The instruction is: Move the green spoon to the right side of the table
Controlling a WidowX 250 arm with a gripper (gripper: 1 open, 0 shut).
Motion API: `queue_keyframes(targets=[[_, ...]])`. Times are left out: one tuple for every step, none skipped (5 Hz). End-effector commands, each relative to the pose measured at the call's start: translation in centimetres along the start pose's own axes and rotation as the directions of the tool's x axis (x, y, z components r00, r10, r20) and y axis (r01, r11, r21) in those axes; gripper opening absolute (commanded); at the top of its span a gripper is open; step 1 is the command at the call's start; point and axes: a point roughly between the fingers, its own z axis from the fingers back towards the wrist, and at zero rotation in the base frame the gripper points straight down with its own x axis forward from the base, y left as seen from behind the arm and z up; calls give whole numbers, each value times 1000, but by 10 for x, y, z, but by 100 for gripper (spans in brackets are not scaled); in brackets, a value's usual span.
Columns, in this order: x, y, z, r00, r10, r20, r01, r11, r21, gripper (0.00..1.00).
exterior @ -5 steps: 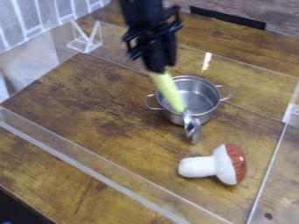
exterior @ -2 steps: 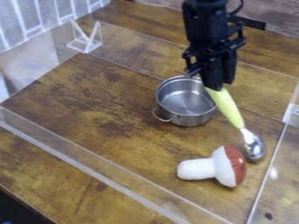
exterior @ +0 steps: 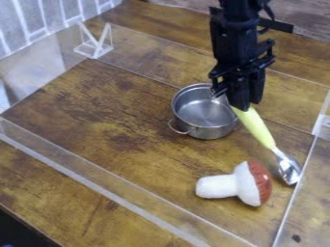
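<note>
Camera view: the black gripper (exterior: 240,99) points steeply down, just right of the steel pot (exterior: 206,109). Its jaws are closed on the upper end of the yellow-green handle of the spoon (exterior: 267,140). The spoon slants down and to the right; its silver bowl lies at the right edge of the table (exterior: 91,116), close to the clear wall. Whether the bowl touches the wood cannot be told. The mushroom (exterior: 238,181) lies on its side just left of the spoon bowl.
</note>
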Motion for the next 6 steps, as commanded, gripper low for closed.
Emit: queue_keyframes(targets=[[-20,-22,7,997,-74,-6,73,995,-70,0],[-24,-26,-5,986,-162,-30,160,985,-61,0],[-26,-30,-12,971,-235,-54,232,971,-59,0],[-22,-30,-4,956,-286,-70,283,958,-54,0],[-17,-27,6,939,-334,-82,331,943,-49,0],[-15,-28,6,929,-360,-89,357,933,-45,0]])
